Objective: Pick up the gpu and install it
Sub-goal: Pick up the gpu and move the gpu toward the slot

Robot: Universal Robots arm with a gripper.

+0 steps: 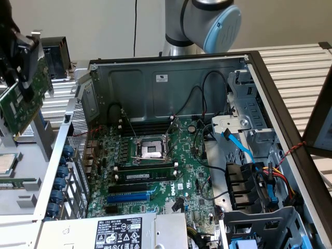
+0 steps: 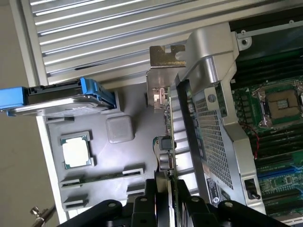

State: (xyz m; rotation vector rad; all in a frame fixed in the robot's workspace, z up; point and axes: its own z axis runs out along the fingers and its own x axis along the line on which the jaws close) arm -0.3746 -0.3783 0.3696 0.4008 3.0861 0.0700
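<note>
Aloft at upper left of the exterior view, the gpu [image 1: 22, 104] hangs tilted outside the case [image 1: 171, 78], the gripper [image 2: 169, 197] clamped on its board. Light, stiff but fragile, it likely wants holding by the edges.

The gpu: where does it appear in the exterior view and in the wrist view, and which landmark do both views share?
Exterior view: the gpu hangs tilted at the exterior view's far left, outside the open computer case.
Wrist view: the gpu is seen edge-on, held by the gripper, beside the case's perforated wall.
Shared landmark: the CPU socket on the motherboard.
</note>
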